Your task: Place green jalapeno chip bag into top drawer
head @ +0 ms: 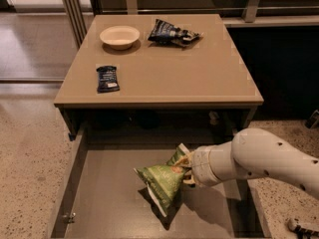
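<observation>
The green jalapeno chip bag hangs tilted inside the open top drawer, its lower corner close to or touching the drawer's flat grey-brown bottom. My gripper comes in from the right on the white arm and is shut on the bag's upper right edge. The gripper sits low, over the drawer's middle-right part. Most of the fingers are hidden behind the bag and the wrist.
On the tan table above the drawer lie a cream bowl, a dark navy chip bag and a small dark blue snack bar wrapper. Speckled floor lies on both sides. A dark railing runs behind.
</observation>
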Controlling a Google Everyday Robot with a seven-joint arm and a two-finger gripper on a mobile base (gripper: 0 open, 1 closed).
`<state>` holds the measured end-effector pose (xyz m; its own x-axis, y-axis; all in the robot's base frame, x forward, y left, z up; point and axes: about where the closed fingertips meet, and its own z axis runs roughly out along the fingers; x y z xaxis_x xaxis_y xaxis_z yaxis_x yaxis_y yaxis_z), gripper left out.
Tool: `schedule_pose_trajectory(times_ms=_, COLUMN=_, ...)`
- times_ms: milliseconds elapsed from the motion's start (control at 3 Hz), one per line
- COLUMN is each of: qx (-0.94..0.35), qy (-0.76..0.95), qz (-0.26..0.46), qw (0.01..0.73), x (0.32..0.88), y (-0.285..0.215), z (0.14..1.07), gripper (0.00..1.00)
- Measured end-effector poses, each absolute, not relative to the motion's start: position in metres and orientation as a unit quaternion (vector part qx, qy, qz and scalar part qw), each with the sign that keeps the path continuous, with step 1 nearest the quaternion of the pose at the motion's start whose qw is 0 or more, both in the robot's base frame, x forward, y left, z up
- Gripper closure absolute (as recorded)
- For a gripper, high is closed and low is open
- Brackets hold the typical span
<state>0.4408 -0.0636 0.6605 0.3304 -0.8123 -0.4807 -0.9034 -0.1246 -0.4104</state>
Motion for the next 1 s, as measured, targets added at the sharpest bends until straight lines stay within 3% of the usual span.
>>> schedule_pose_trajectory(times_ms=667, qx=-0.731, qy=0.579, qz=0.098, qw=0.349, x=0.4507, y=-0.0647, z=0.6121, gripper=1.00)
schedule_pose_trajectory(times_ms=1000, qx=-0.731, qy=0.579, qz=0.098, qw=0.349, x=0.4507, y=-0.0647, z=0.6121, gripper=0.85)
